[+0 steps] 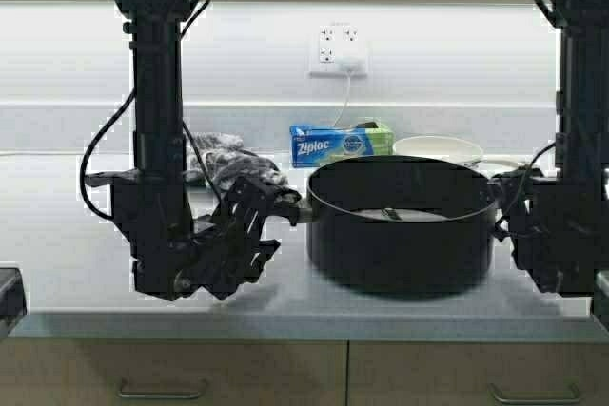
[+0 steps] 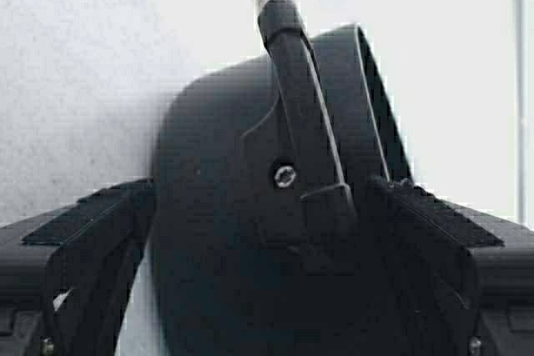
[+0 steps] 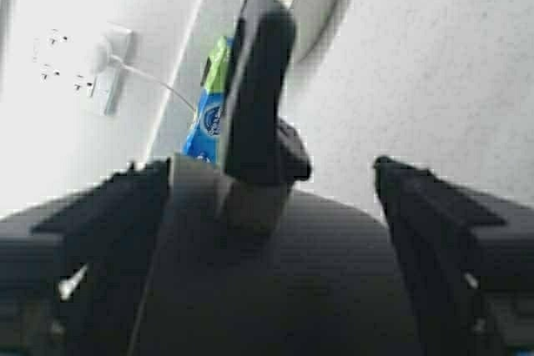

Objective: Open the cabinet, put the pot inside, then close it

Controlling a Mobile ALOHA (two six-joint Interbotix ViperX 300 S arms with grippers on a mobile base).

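On the bench (image 1: pixel 76 263), the pot (image 1: pixel 400 225) is still sitting outside the cabinet, each open end effector (image 1: pixel 271 208) (image 1: pixel 504 211) waiting around a side handle, gripping nothing yet.

Bright light washes the backsplash (image 1: pixel 238 54) nearly white; the pot (image 1: pixel 400 225) casts a soft shadow; the right wrist view is blurred.

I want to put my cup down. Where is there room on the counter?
Bare counter lies left of the left pincer. It is crowded behind the pot: the Ziploc box, a cloth and a white pan.
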